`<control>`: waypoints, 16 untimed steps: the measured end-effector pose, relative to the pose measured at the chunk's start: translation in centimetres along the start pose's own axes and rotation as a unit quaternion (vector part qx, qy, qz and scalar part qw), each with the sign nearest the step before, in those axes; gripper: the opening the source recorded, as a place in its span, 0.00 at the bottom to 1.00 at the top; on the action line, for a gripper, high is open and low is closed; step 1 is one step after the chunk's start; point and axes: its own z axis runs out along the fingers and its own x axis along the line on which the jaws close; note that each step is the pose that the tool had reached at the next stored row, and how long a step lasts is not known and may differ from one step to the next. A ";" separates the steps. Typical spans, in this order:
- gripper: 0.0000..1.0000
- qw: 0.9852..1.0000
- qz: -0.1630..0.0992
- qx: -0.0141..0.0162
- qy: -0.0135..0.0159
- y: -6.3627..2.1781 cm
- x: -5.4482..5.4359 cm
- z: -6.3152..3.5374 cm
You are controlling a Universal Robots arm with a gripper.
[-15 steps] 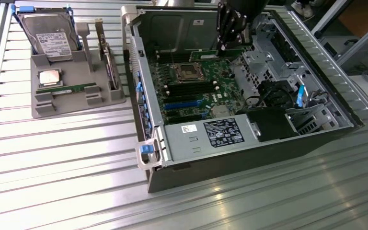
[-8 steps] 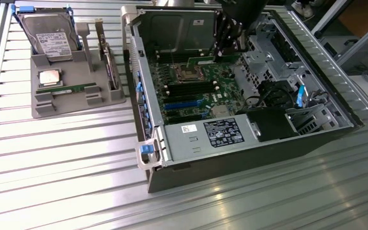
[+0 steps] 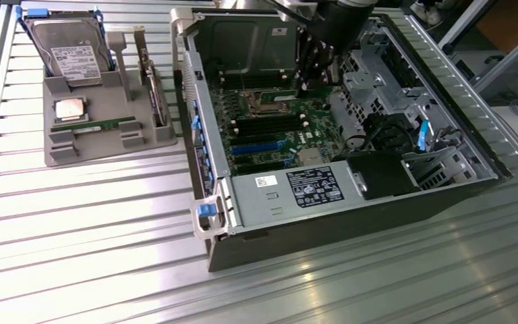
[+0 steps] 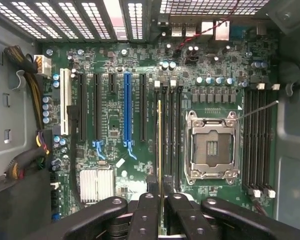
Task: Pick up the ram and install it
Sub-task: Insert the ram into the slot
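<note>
Below, stretching across everything: a ribbed aluminium table (image 3: 79,223), slats bright with glare. On it, toward the exterior view's right, an open computer case (image 3: 349,223) of dark painted sheet metal, perforated along one wall. Inside, a flat green motherboard (image 4: 115,130), crowded with long black and blue expansion slots (image 4: 127,110) and a finned silver heatsink (image 4: 97,184). Reaching down into the case from above, a dark robot arm (image 3: 340,20). Toward the exterior view's left, well apart from the case, a moulded grey plastic tray (image 3: 106,145), carrying a silver hard drive (image 3: 70,57) propped on edge, a square processor chip (image 3: 68,108) and a spare green memory stick (image 3: 92,125) standing on edge. At the arm's end, a matte black gripper (image 4: 162,200), fingers drawn narrow and pinching the ram (image 4: 160,145): thin, green, gold-edged, seen edge-on. Lines up with the black memory slots (image 4: 172,135) just beside the square metal processor socket (image 4: 211,145); cannot tell whether seated or just above.
</note>
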 end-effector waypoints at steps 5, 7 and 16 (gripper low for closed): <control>0.13 1.000 0.001 0.000 0.001 0.48 0.5 0.70; 0.13 1.000 0.002 0.000 0.001 0.66 0.7 0.98; 0.13 1.000 0.008 0.000 0.002 1.29 0.6 2.57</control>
